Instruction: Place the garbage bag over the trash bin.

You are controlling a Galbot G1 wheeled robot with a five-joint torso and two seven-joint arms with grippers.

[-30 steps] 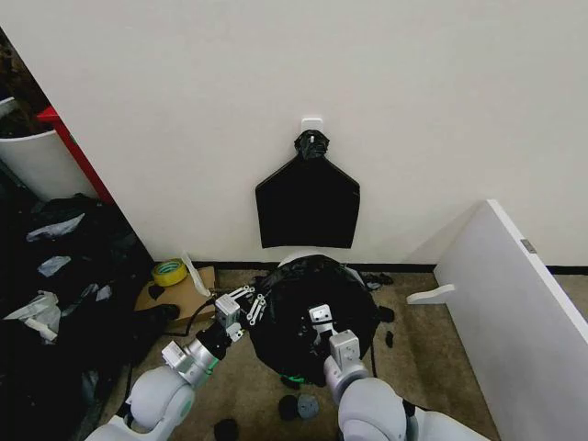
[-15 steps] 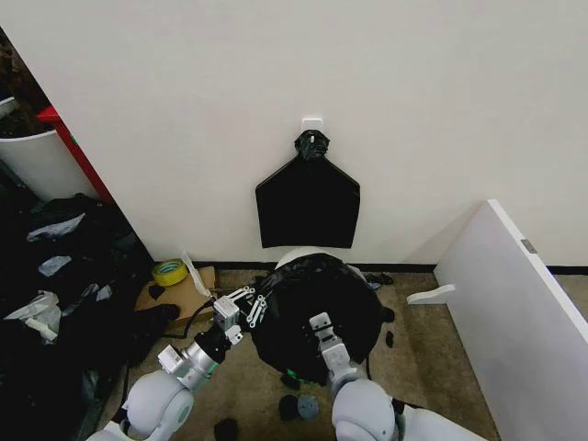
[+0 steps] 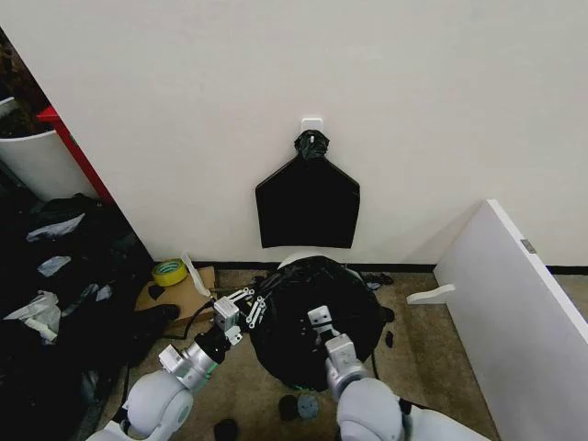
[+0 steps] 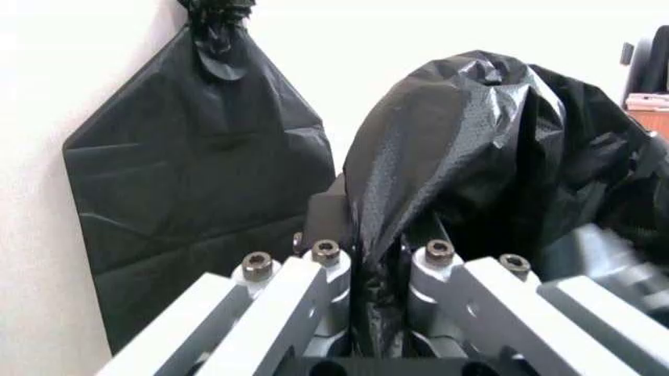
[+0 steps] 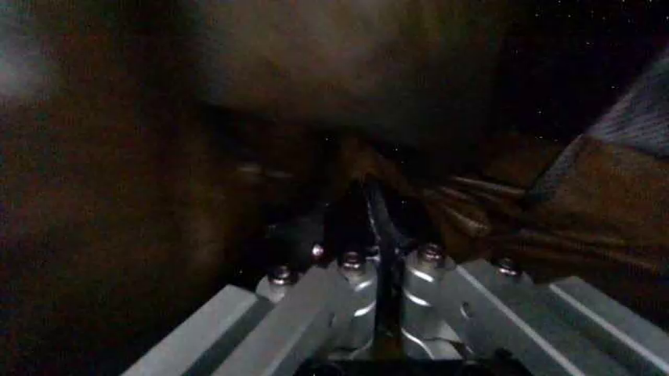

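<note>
The glossy black garbage bag [image 3: 317, 308] lies draped over the trash bin, of which a sliver of cream-white rim [image 3: 296, 259] shows at the back. My left gripper [image 3: 252, 307] is at the bag's left side, shut on a fold of the film [image 4: 381, 235]. At the bag's near side my right gripper [image 3: 318, 316] is shut on a thin pinch of black plastic [image 5: 383, 235]. In the left wrist view the bag [image 4: 491, 149] billows up beyond the left gripper [image 4: 378, 258]. The right wrist view is dark around the right gripper [image 5: 381, 260].
A flat house-shaped black bundle [image 3: 308, 202] hangs on the wall behind the bin. Yellow tape [image 3: 170, 272] and cardboard [image 3: 179, 294] lie to the left, beside a heap of black bags [image 3: 55, 303]. A white board [image 3: 514, 312] leans at right. Small black lumps [image 3: 299, 406] dot the carpet.
The right gripper dipped slightly with the bag's front edge. The bag's lower edge now hangs lower over the bin's green base. The left gripper has held still.
</note>
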